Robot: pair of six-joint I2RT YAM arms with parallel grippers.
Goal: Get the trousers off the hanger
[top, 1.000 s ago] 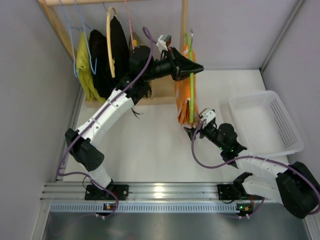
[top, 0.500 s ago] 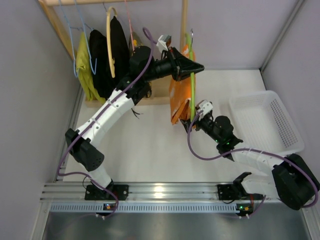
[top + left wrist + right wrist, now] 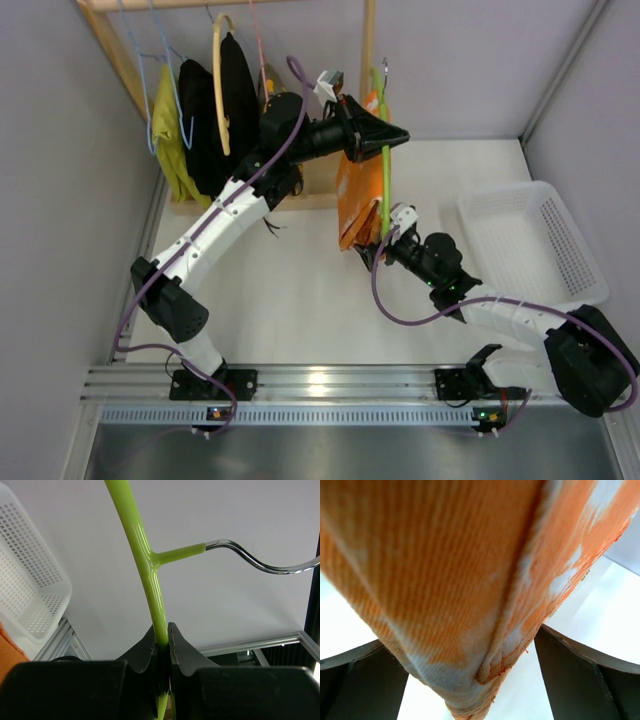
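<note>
We hold the hanger in the left gripper, whose jaws are clamped tight on the green bar, close to where the metal hook branches off. The trousers hang from the bar below this gripper. Their lower end sits between the fingers of the right gripper, above the surface. The right gripper is spread fully wide and grips nothing, so we judge the step in hand to be taking hold of the cloth. To do this well, we advance the right gripper until the folded end lies deep between its fingers. We then close on the full thickness, not on the frayed edge alone. We keep the left gripper firm so that the bar does not swing. We then draw the cloth slowly away from the left gripper along the bar, watching that no fold catches on the bar's end.
</note>
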